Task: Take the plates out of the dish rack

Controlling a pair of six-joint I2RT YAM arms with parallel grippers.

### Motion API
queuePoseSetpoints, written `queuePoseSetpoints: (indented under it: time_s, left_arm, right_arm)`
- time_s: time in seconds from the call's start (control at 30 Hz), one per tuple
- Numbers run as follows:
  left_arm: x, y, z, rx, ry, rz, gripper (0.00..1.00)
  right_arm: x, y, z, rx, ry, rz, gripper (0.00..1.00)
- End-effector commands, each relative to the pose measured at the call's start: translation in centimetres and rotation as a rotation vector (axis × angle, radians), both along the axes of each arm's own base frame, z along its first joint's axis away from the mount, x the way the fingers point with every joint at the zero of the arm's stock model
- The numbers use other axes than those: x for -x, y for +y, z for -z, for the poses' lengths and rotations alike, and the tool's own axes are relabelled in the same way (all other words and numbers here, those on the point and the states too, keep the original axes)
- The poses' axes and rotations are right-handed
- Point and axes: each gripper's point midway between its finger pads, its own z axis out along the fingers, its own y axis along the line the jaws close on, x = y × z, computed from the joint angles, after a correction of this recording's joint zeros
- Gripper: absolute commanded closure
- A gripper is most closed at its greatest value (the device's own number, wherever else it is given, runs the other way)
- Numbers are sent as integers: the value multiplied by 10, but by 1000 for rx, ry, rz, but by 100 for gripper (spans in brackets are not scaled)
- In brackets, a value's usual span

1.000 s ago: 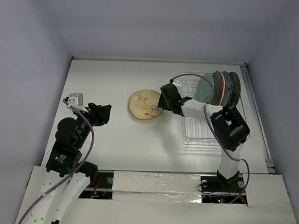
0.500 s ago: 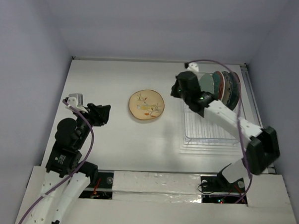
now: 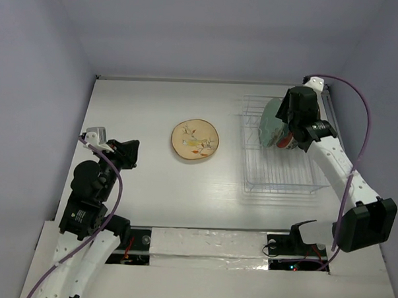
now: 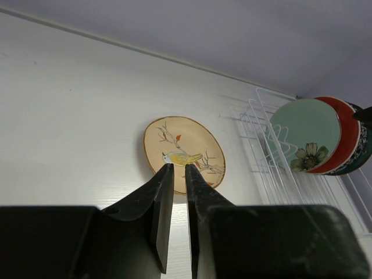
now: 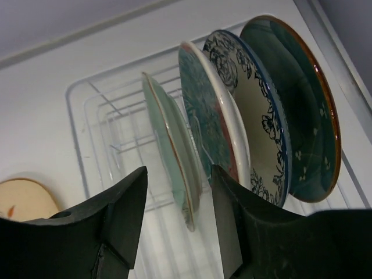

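Right gripper (image 5: 177, 174) hangs open over the mint green plate (image 5: 171, 151), which stands upright, first of four in the dish rack (image 5: 99, 116). It looks ceramic: stiff, glaze-slippery, breakable, so pinch its upper rim squarely. A tan plate (image 3: 195, 139) lies on the table (image 3: 141, 100).

text: none legible | labels: none | brands: none | numbers: none | signs: none

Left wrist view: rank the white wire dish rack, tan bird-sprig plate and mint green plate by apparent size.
1. White wire dish rack.
2-3. Tan ceramic plate and mint green ceramic plate look alike; mint stands farther, so unranked.
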Motion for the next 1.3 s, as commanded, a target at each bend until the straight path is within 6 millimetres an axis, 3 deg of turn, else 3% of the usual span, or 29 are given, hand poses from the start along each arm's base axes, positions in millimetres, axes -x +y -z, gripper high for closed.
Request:
queuePoseSetpoints:
  time_s: [0.0,0.17,0.37,0.4,0.47,0.5,0.57,0.7,0.9,1.03,1.27]
  left_arm:
    - [1,1,-15,17,-48,-4,88]
    - [2,0,-16,18,-51,0,80]
    - [2,0,-16,17,-51,2,77]
    - [2,0,-16,16,-52,2,77]
    - [2,-1,-16,17,-54,8,77]
    - [2,-1,-16,16,-53,9,76]
    - [2,-1,-16,16,-52,9,76]
    - [1,-2,-15,15,-50,13,75]
    - [1,-3,-14,14,-46,16,74]
    - [1,-3,-14,14,-46,17,74]
    - [0,-2,-14,16,-44,8,73]
  right_arm:
    - [-7,1,15,14,64,-68,46]
    - [-28,4,46,12,139,-77,53]
    - [-45,-1,56,75,178,-60,62]
    - [-46,-3,55,88,182,-53,75]
    - [-47,-5,44,98,179,-48,84]
    - [-46,-6,35,98,161,-48,93]
    - [-45,-7,23,108,138,-48,99]
    - [-41,-10,-3,124,101,-54,100]
    - [-28,-17,-65,132,-10,-42,100]
    - [-15,-11,-100,114,-81,-64,100]
    - [7,43,-138,12,-223,-204,100]
